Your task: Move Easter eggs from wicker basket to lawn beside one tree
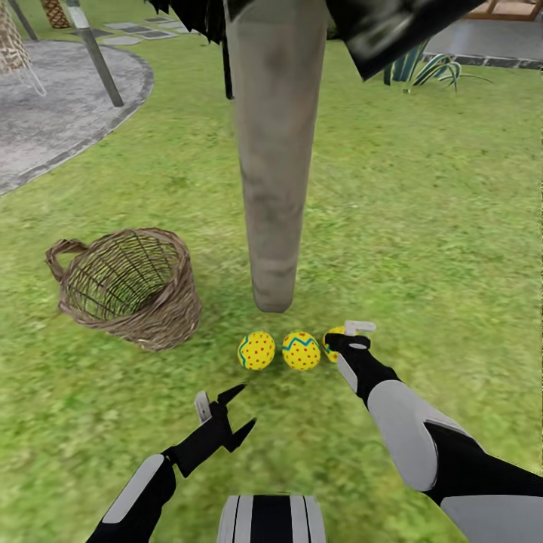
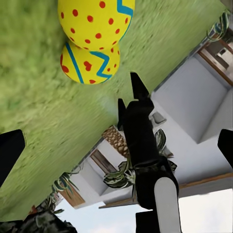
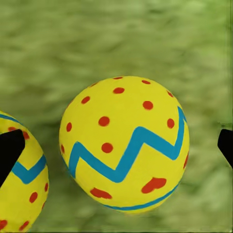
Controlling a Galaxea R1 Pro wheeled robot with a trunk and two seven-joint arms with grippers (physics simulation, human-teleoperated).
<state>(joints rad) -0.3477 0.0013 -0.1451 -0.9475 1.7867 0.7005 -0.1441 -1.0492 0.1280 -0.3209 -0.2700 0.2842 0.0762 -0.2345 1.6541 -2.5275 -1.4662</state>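
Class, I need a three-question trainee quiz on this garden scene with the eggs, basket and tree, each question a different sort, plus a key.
1. True or false: an egg lies inside the wicker basket.
2. Multiple choice: the left gripper is A) open and empty, B) shut on an egg, C) inside the basket.
3. Fill in: the three Easter eggs lie in a row on the lawn at the foot of the ___.

Key: 1 false, since the basket stands upright and empty; 2 A; 3 tree, with the right gripper at the third egg.
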